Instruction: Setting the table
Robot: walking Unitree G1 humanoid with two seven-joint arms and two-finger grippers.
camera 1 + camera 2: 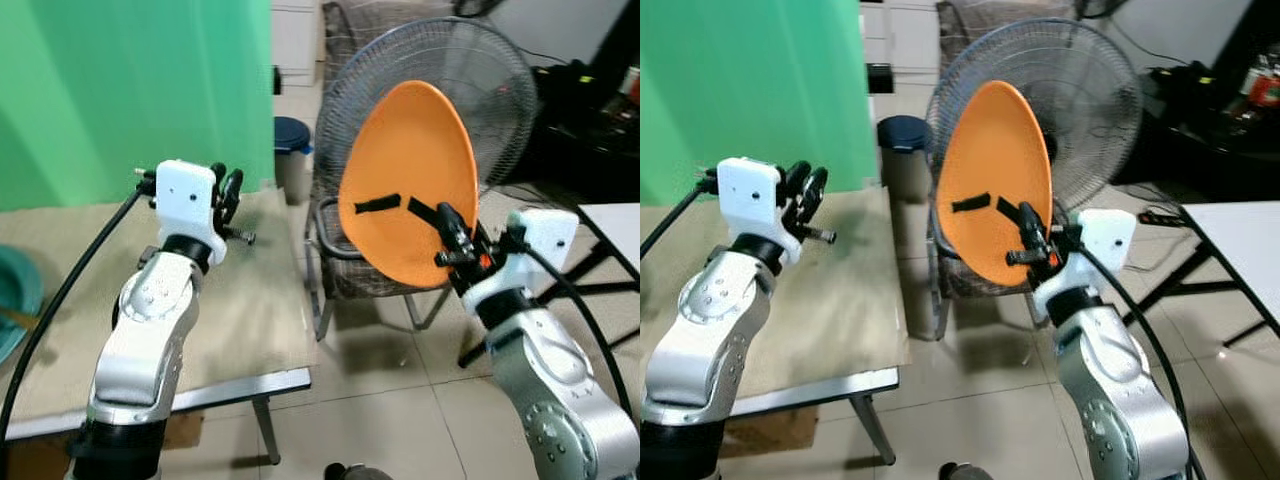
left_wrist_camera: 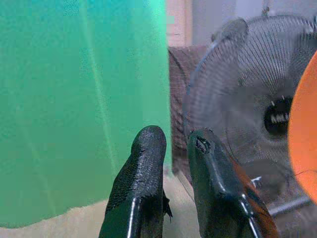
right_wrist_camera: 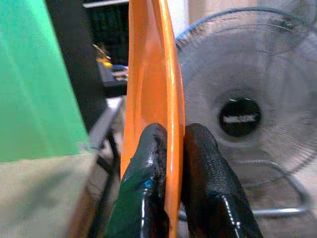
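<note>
An orange plate point(image 1: 410, 170) stands on edge in the air, just past the right end of the beige table point(image 1: 250, 300). My right gripper point(image 1: 420, 210) is shut on the plate's rim, one black finger on each face point(image 3: 153, 163). My left gripper point(image 1: 225, 190) is raised over the table's far right part. Its two fingers point(image 2: 148, 163) stand nearly together with nothing between them, and they point toward the green screen and the fan.
A large standing fan point(image 1: 500, 80) and a metal-framed chair point(image 1: 340, 260) stand right behind the plate. A green screen point(image 1: 120, 90) backs the table. A teal bowl point(image 1: 15, 300) sits at the table's left edge. A blue-lidded bin point(image 1: 292, 135) and a white table point(image 1: 615, 220) stand nearby.
</note>
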